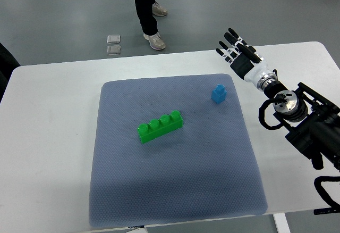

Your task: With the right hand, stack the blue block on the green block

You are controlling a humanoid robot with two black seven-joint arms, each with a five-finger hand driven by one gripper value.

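Note:
A small blue block stands on the grey mat near its upper right corner. A long green block with several studs lies slanted near the mat's middle, well left of the blue one. My right hand hovers over the white table above and to the right of the blue block, apart from it. Its fingers are spread and hold nothing. The right arm comes in from the right edge. No left arm shows.
The white table carries the mat. A person's legs and shoes stand on the floor beyond the table's far edge. Two small square plates lie on the floor there.

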